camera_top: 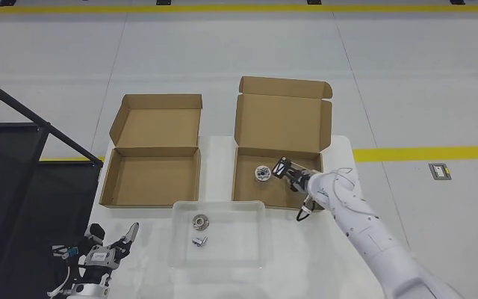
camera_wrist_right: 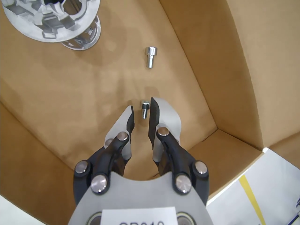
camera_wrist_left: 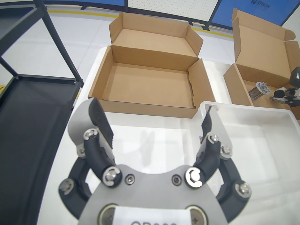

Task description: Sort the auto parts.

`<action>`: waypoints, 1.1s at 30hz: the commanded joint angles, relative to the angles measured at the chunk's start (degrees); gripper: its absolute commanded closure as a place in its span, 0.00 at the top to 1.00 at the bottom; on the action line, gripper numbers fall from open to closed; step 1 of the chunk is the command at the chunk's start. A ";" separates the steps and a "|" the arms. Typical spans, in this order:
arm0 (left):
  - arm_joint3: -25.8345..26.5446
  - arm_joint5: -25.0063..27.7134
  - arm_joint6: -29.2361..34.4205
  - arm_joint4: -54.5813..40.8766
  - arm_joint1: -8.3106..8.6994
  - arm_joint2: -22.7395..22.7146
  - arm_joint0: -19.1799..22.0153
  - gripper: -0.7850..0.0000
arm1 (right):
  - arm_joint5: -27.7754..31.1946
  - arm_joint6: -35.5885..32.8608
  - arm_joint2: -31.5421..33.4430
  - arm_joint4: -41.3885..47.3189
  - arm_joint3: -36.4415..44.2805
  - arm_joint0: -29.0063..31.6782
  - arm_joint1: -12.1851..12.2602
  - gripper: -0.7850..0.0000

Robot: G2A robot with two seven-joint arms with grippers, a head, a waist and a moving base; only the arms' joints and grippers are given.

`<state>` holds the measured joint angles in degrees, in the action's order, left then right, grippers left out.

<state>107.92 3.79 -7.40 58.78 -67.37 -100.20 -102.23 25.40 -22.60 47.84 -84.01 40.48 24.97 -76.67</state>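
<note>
White table (camera_top: 216, 161) on grey floor (camera_top: 75, 60). 2 open boxes, the left box (camera_top: 149, 179) and the right box (camera_top: 246, 190). 1 clear tray (camera_top: 216, 203) holds 2 small parts (camera_top: 200, 220), hard to identify. The right box holds 1 hub (camera_wrist_right: 50, 8) and 2 bolts. The right gripper (camera_wrist_right: 142, 105) is slightly apart around the smaller bolt (camera_wrist_right: 144, 112). The left gripper (camera_wrist_left: 151, 106), at the lower left, is wide apart.

- The left gripper (camera_wrist_left: 151, 106) sits at about 7 o'clock in the top view. Its fingers are spread wide and the tips point toward 1 o'clock.
- The right arm (camera_top: 366, 232) comes in from 4 o'clock in the top view and stretches out toward 10 o'clock.
- The right gripper (camera_wrist_right: 142, 104), at that arm's end, tilts downward with its fingers parted by a narrow gap.
</note>
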 commanded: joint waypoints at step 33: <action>0.00 0.00 0.00 0.00 0.00 0.00 0.00 1.00 | 19.56 59.86 17.91 -16.63 35.09 22.63 11.19 1.00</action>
<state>107.92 3.79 -7.40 58.78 -67.37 -100.20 -102.23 45.03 37.39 65.74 -100.72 75.60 47.61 -65.47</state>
